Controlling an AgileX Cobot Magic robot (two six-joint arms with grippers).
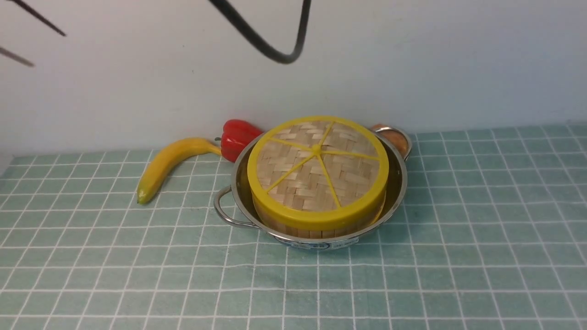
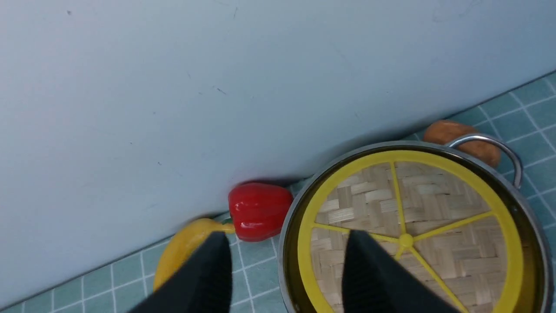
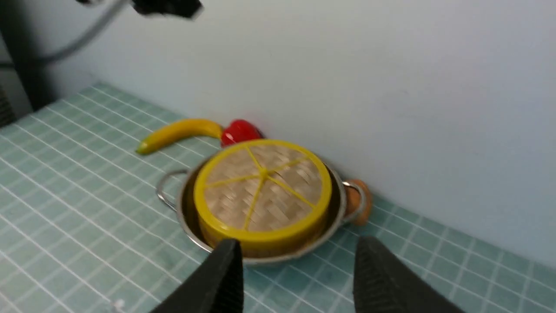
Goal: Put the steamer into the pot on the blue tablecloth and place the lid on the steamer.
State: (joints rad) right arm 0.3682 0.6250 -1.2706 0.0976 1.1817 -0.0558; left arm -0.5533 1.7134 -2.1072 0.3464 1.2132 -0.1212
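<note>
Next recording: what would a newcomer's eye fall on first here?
The yellow-spoked lid stands out, capping the steamer inside the shiny pot on the blue tablecloth. Behind the pot's left side, by the wall, lie a banana and a red pepper. The left gripper and right gripper are open and empty.

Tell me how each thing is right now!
lid, lying flat on the steamer
steamer, covered, sitting inside the pot
pot, upright on the blue tablecloth
banana, lying on the cloth, left of the pot
red pepper, by the wall, behind the pot
potato, behind the pot's far handle
left end effector, open, empty
right end effector, open, empty
</note>
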